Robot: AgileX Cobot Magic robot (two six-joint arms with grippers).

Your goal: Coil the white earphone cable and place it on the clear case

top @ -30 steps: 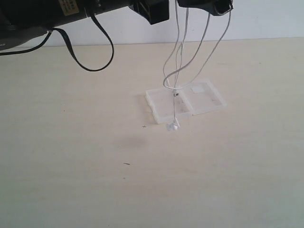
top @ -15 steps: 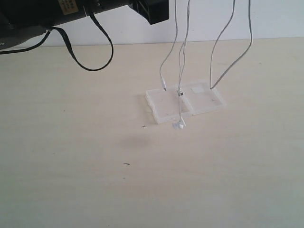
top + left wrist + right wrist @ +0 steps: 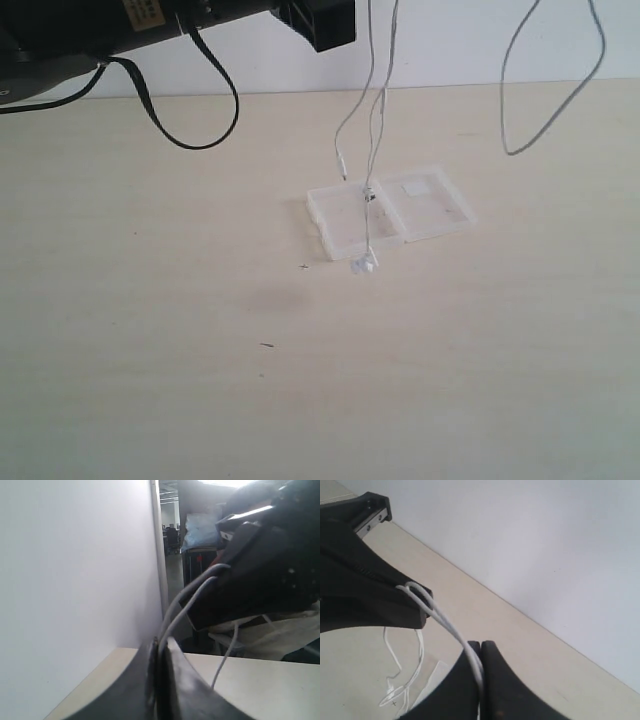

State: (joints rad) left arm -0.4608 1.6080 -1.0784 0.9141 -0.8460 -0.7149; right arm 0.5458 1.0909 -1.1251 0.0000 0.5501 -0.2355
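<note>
High above the surface (image 3: 200,350), the left arm (image 3: 60,30) reaches across; left jaws and right jaws are each pressed together, pinching the white earphone cable (image 3: 372,60). Its strands hang over the open clear case (image 3: 440,215), with an earbud (image 3: 363,266) dangling just in front.

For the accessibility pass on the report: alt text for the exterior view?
A white earphone cable hangs in strands from above the frame down over an open clear case on a pale table, one earbud hanging just beside the case. Another loop of it dangles at right; a black arm crosses the top left.
</note>
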